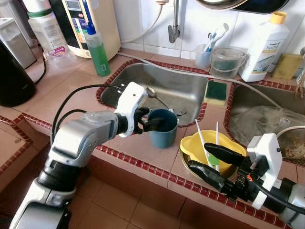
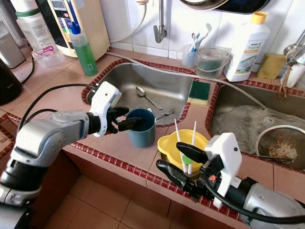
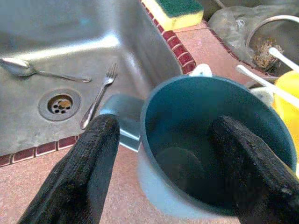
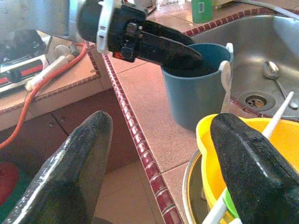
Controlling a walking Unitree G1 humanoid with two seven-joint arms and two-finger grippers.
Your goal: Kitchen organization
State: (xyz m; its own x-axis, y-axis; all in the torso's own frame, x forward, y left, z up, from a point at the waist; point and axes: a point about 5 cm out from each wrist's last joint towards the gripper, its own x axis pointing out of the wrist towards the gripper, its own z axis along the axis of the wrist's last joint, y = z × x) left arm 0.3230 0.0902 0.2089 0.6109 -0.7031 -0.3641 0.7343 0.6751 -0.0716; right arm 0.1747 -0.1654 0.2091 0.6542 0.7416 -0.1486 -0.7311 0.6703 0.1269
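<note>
Nearest me, my right gripper [image 1: 211, 162] hung at the counter's front edge with its fingers spread wide and nothing between them, right up against the yellow bowl [image 1: 198, 147]. That bowl sat on the tiled counter [image 1: 128, 145] with white sticks [image 1: 200, 140] standing in it.

Just beyond, my left gripper [image 1: 148, 122] was at the blue mug [image 1: 163, 129]: one finger [image 3: 247, 163] down inside it, the other [image 3: 81, 172] outside the wall, not yet pinching the rim. The mug stood upright on the counter, just in front of the sink [image 1: 186, 93] and beside the yellow bowl.

Past that, a spoon [image 3: 28, 68] and a fork [image 3: 98, 95] lay in the basin near the drain. A green-and-yellow sponge [image 1: 216, 92] lay on the divider between the basins. Farthest back, a green bottle [image 1: 97, 50] and a white detergent bottle [image 1: 264, 47] stood by the wall.
</note>
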